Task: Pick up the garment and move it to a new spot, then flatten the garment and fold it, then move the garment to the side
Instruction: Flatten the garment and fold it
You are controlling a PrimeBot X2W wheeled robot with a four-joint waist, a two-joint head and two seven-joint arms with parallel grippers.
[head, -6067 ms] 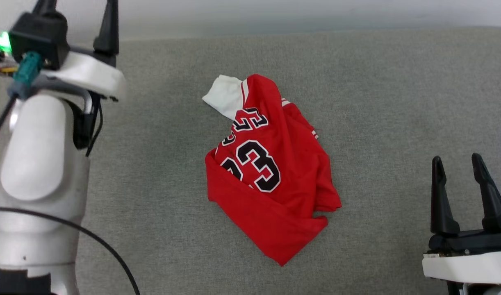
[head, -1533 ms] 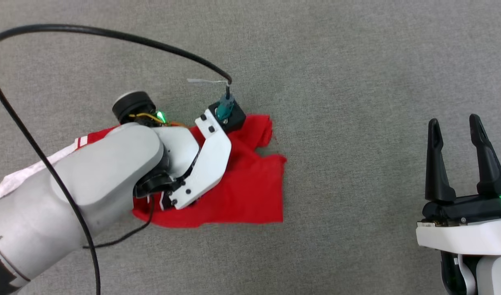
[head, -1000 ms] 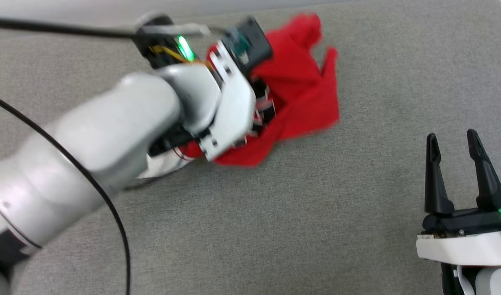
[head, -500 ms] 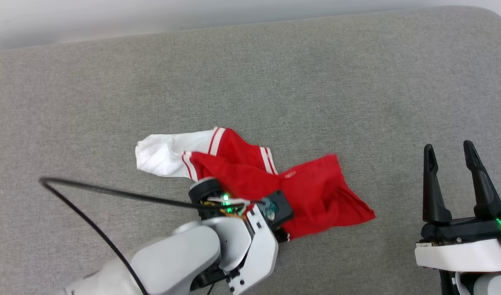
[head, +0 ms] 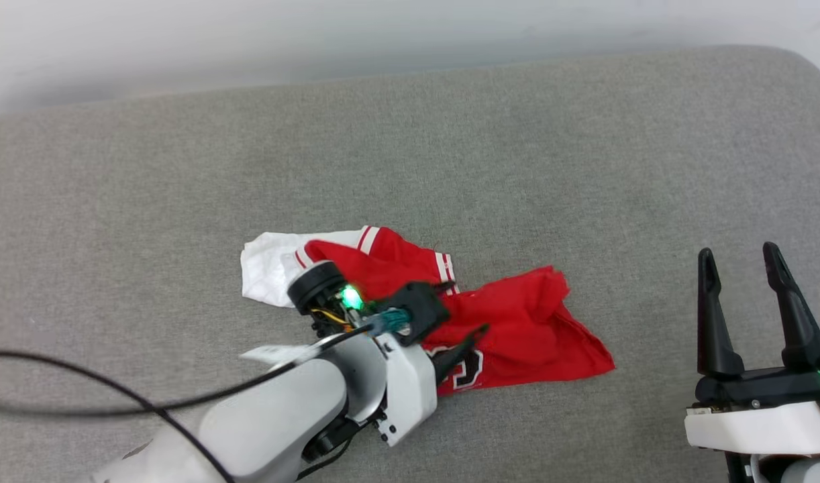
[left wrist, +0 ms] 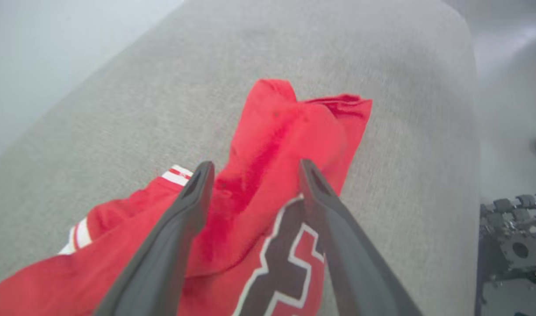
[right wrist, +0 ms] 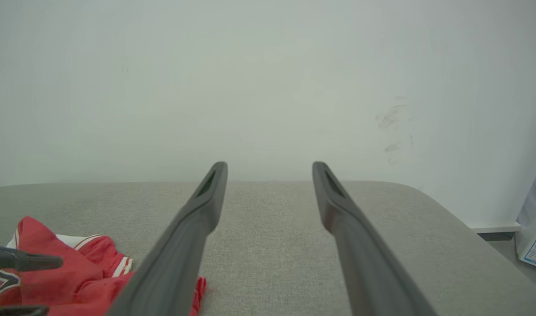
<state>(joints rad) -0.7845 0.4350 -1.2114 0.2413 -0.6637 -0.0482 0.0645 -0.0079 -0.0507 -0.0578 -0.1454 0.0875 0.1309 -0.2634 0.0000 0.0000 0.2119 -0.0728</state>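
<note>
The garment point(head: 531, 335) is a red T-shirt with a white sleeve and a dark number print. It lies crumpled on the grey cushion point(head: 584, 168) near the middle front. My left gripper point(head: 469, 308) hovers over its middle, open. In the left wrist view the two fingers of the left gripper point(left wrist: 252, 164) stand spread, with a raised fold of the garment point(left wrist: 290, 127) between and beyond them. My right gripper point(head: 739, 258) stands open and empty at the lower right, well apart from the cloth. Past the open right gripper point(right wrist: 270, 169), the garment point(right wrist: 88, 272) shows at lower left.
The cushion's far edge meets a pale wall point(head: 383, 40), and its right corner is rounded. A black cable point(head: 81, 402) trails from my left arm. Dark equipment point(left wrist: 513, 228) stands on the floor beyond the cushion's edge. A white labelled box point(right wrist: 535, 245) sits at the right.
My left gripper has opened and let go of the garment, which now rests on the cushion with the number print showing. The head camera has shifted. The right gripper stays open.
</note>
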